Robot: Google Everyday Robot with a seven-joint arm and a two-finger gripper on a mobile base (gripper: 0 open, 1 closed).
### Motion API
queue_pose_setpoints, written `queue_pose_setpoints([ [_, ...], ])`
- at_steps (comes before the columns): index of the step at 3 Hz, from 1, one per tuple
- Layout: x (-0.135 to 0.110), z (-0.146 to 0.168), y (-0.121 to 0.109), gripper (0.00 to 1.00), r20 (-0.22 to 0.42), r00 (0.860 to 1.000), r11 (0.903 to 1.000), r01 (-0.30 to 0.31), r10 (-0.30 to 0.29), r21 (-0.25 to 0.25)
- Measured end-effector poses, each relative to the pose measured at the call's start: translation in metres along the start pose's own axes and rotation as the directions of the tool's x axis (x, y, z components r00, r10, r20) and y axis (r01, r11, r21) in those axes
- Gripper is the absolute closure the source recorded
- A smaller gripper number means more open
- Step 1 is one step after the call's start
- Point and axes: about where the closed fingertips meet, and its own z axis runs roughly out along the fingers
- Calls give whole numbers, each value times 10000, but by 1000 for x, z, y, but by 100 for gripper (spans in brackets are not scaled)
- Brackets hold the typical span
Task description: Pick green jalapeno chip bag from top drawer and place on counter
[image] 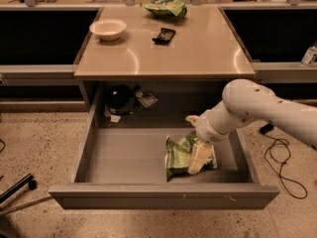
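The green jalapeno chip bag point(177, 155) lies crumpled on the floor of the open top drawer point(126, 155), right of its middle. My gripper point(198, 157) reaches down from the right into the drawer and hovers open over the bag's right side, covering part of it. The white arm point(257, 105) crosses above the drawer's right wall. The beige counter point(173, 56) sits above and behind the drawer.
On the counter stand a white bowl point(108, 29), a small black packet point(164, 34) and a puffier green bag point(165, 7). A dark round object point(119, 98) and a card sit inside the drawer, at its back. A cable point(280, 157) lies on the floor to the right.
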Motion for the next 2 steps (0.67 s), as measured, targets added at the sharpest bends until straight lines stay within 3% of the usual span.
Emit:
queue_pose_setpoints([
  [2, 10, 43, 10, 0, 313, 9995, 9966, -41, 67, -820],
])
